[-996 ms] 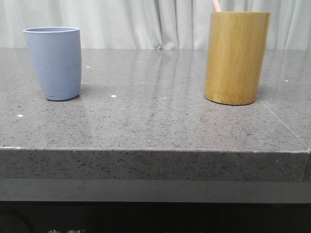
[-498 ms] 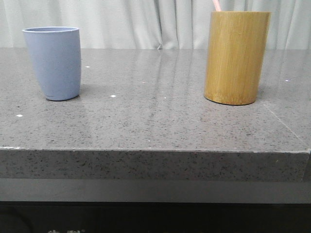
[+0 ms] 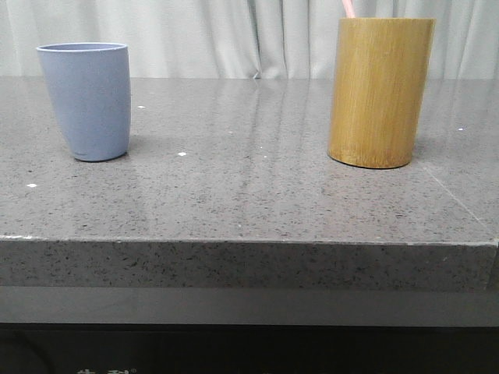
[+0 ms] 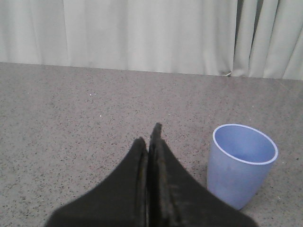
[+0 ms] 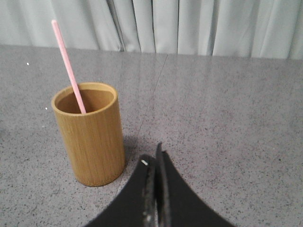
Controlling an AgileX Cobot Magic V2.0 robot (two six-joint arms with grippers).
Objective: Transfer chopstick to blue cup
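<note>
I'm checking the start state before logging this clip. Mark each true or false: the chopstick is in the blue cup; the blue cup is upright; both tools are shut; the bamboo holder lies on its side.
1. The chopstick is in the blue cup. False: it stands in the bamboo holder.
2. The blue cup is upright. True.
3. The left tool and right tool are shut. True.
4. The bamboo holder lies on its side. False: it stands upright.

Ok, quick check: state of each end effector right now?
Left end effector: closed, holding nothing, beside the blue cup.
Right end effector: closed, holding nothing; chopstick sits in the bamboo holder.
</note>
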